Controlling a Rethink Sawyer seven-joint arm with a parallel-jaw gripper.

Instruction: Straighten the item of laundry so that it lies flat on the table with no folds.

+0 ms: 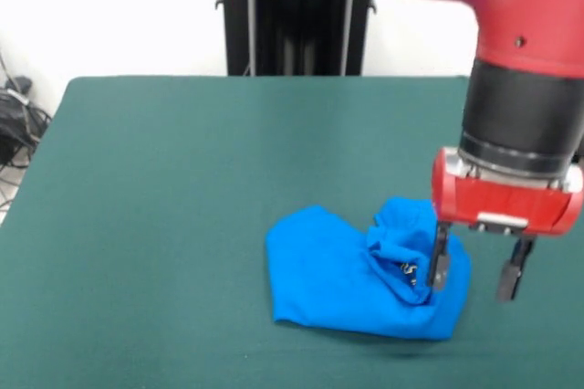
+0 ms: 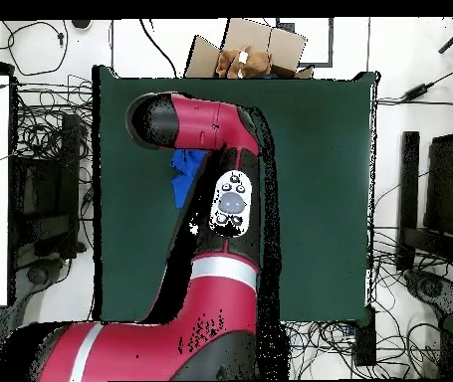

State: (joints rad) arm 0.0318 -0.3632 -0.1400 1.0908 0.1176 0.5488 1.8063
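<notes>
One blue T-shirt, crumpled with a bunched ridge, sits lower centre-right on the green table. Gripper hangs well above the table, fingers apart, holding nothing.

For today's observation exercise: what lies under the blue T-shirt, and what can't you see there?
Under the crumpled blue T-shirt only the green table shows around it. Whatever the bunched folds cover stays hidden. Overhead, the arm hides most of the shirt. The open claw hangs well above the table.
</notes>
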